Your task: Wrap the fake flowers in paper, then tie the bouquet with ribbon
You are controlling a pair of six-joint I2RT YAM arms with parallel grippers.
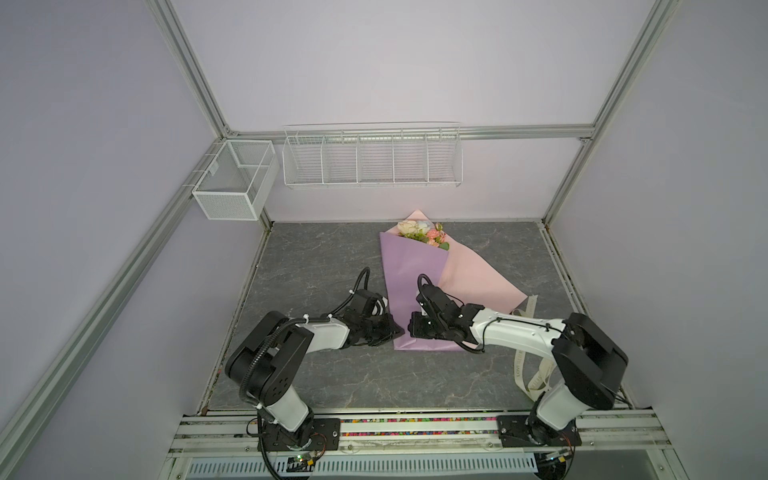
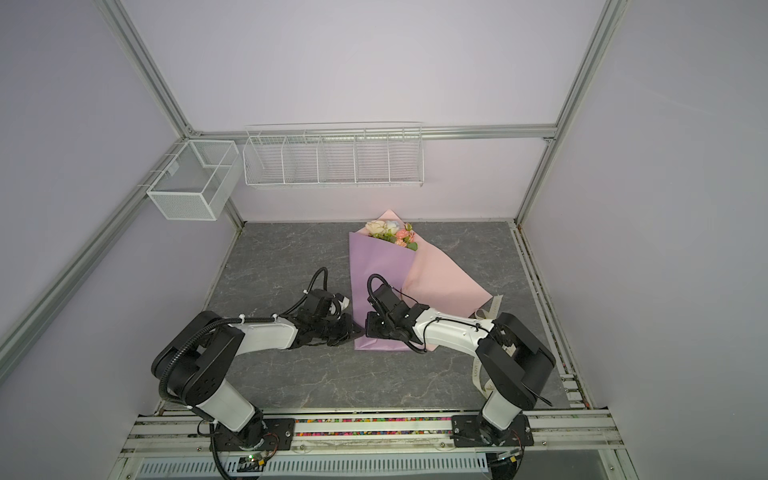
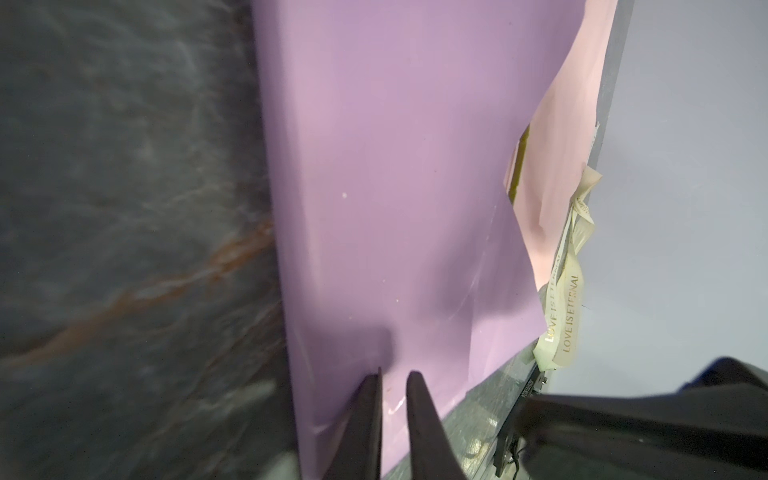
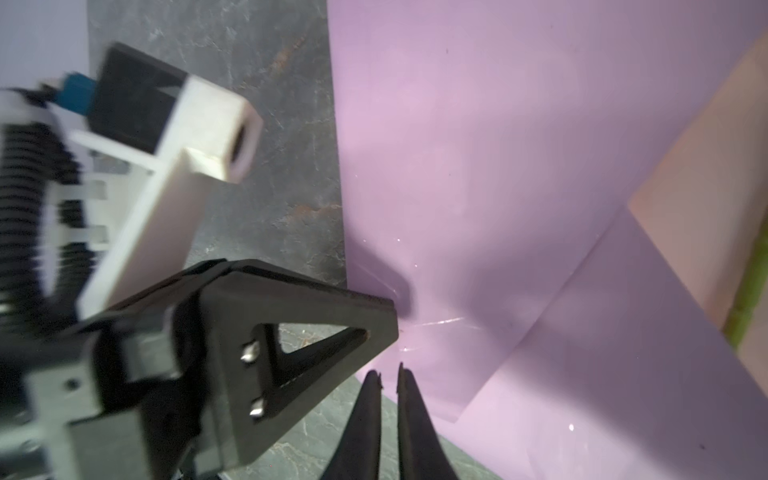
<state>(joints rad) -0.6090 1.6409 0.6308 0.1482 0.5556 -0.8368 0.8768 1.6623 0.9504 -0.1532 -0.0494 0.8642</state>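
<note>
Grey marbled worktop (image 1: 316, 257) lay open left of lilac-pink paper wrap (image 1: 411, 282); pastel fake-rose bouquet (image 1: 419, 232) sat well beyond both closed jaws.

Bouquet (image 2: 390, 235) lies far centre, blooms at far end, wrapped in lilac-pink paper (image 2: 386, 274). Left gripper (image 2: 355, 330) at paper's near-left edge; right gripper (image 2: 369, 329) just beside it. Ribbon (image 2: 494, 305) trails near right.

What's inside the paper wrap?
Flower heads stick out at the far end of the paper. A green strip, likely a stem, shows through a gap in the left wrist view. The remaining stems are covered.
</note>
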